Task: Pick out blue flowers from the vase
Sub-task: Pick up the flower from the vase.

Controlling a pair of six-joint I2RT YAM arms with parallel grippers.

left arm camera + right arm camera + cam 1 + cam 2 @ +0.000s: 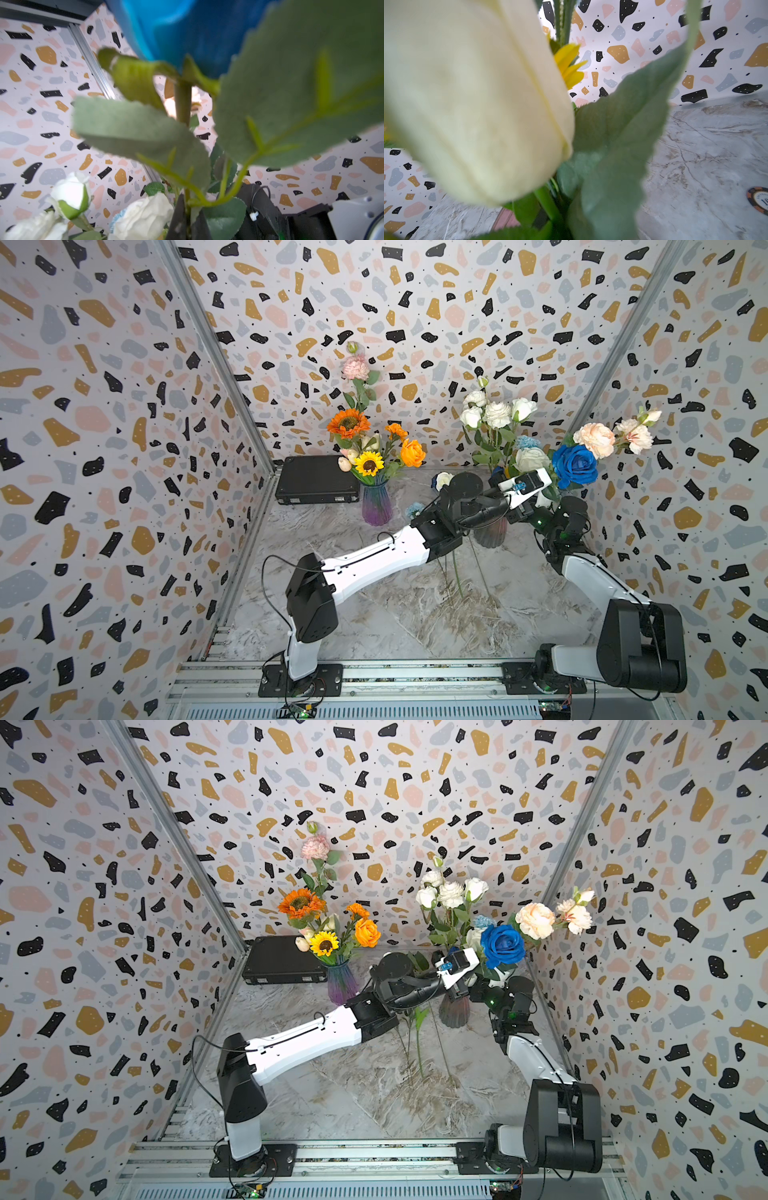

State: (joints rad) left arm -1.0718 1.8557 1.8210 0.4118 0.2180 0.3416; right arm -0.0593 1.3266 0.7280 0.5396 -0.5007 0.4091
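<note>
Blue rose point(574, 464), white roses point(496, 412) in dark vase point(490, 537)

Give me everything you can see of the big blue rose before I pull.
The blue rose is a deep blue, fully open bloom, fabric-like, on a straight green stem with green sepals and broad saw-edged leaves. Its head stands beside a peach bloom and a white rose, off to the side of the dark vase. The left tool is shut on the stem just below the leaves. The stem's lower end is hidden, so whether it sits in the vase cannot be told.
</note>
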